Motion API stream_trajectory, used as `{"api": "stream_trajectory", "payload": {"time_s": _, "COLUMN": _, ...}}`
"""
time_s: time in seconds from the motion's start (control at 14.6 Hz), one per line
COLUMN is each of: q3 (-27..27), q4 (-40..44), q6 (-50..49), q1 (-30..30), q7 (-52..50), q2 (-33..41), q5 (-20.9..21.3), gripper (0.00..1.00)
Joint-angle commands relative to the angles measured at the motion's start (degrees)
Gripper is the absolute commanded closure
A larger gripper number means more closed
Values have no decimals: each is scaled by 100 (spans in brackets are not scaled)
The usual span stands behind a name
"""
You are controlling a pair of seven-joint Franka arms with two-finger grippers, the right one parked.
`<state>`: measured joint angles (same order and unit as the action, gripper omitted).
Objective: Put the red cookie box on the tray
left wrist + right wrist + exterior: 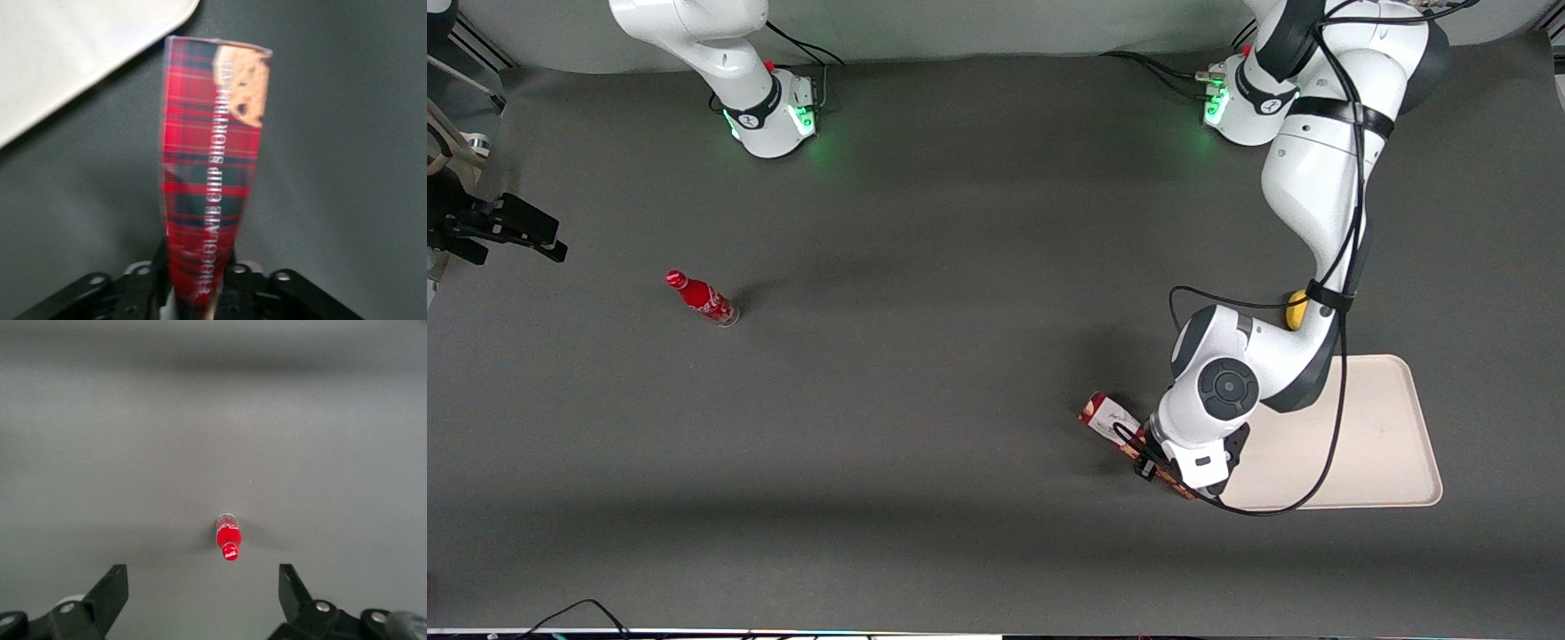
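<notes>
The red cookie box point(1110, 418) is a long tartan box with a white label at its visible end; the rest is under the working arm's wrist. It sits just off the tray's point(1383, 427) edge, toward the parked arm's end. My left gripper point(1152, 462) is shut on the box near its middle. In the left wrist view the box point(210, 160) runs out from between the jaws of the gripper point(200, 283), cookie picture at its free end. A corner of the cream tray point(67, 53) lies beside that end.
A small red bottle point(703, 299) stands toward the parked arm's end of the table, also seen in the right wrist view point(227, 539). A yellow object point(1296, 309) peeks out beside the arm, farther from the front camera than the tray. Dark grey mat all round.
</notes>
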<state>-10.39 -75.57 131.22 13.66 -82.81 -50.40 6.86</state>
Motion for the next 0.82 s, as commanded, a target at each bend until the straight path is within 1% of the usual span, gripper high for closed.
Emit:
{"api": "stream_trajectory", "payload": {"time_s": 0.0, "q3": 28, "q4": 175, "q6": 18, "q1": 57, "q7": -166, "q2": -146, "q5": 123, "gripper": 87}}
{"api": "stream_trajectory", "payload": {"time_s": 0.07, "q3": 28, "q4": 175, "q6": 18, "q1": 57, "q7": -148, "q2": -146, "q5": 114, "gripper": 100}}
{"api": "stream_trajectory", "payload": {"time_s": 0.34, "q3": 19, "q4": 236, "q6": -61, "q1": 5, "q7": -52, "q2": -67, "q5": 106, "gripper": 100}}
{"api": "stream_trajectory", "payload": {"time_s": 0.48, "q3": 10, "q4": 271, "q6": -306, "q1": -65, "q7": 350, "q2": 135, "q5": 44, "gripper": 100}}
{"api": "stream_trajectory", "payload": {"time_s": 0.55, "q3": 2, "q4": 384, "q6": -612, "q1": -92, "q7": 657, "q2": 214, "q5": 0, "gripper": 100}}
{"api": "stream_trajectory", "payload": {"time_s": 0.75, "q3": 19, "q4": 1349, "q6": -1929, "q1": -390, "q7": 1851, "q2": 285, "q5": -648, "gripper": 100}}
